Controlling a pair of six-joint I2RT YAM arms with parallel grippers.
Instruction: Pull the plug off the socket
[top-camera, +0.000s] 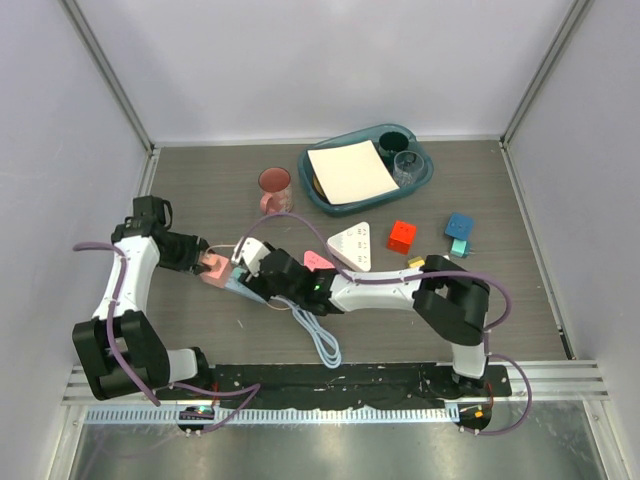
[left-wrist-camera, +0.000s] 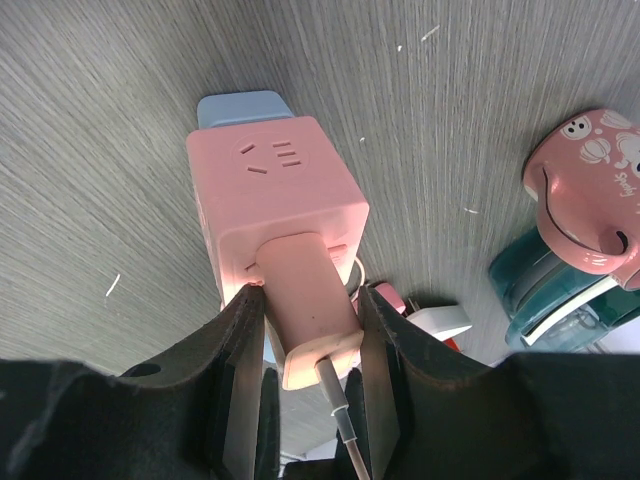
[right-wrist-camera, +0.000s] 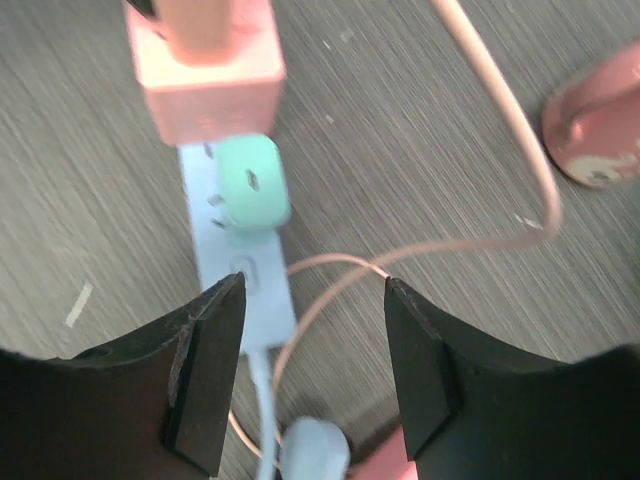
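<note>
The plug (top-camera: 213, 268), a pink stub with a thin pink cord (right-wrist-camera: 500, 130), sits in the socket, a pink cube on the far end of a pale-blue power strip. My left gripper (top-camera: 197, 262) is shut on the plug; in the left wrist view its fingers (left-wrist-camera: 240, 350) clamp the pink stub (left-wrist-camera: 305, 300) sticking out of the cube (left-wrist-camera: 275, 200). My right gripper (top-camera: 262, 275) is open above the strip's near end (right-wrist-camera: 240, 270), its fingers (right-wrist-camera: 205, 360) either side of the strip and its cord. The plug also shows in the right wrist view (right-wrist-camera: 205, 70). A mint-green plug (right-wrist-camera: 252, 180) sits beside it on the strip.
A pink mug (top-camera: 275, 188) stands behind the strip. A teal tray (top-camera: 330, 197) holds white paper and cups at the back. A white triangular board (top-camera: 353, 245), flat pink triangle (top-camera: 318, 260), red cube (top-camera: 402, 236) and blue block (top-camera: 459, 226) lie to the right. The strip's thick cord (top-camera: 322, 340) loops forward.
</note>
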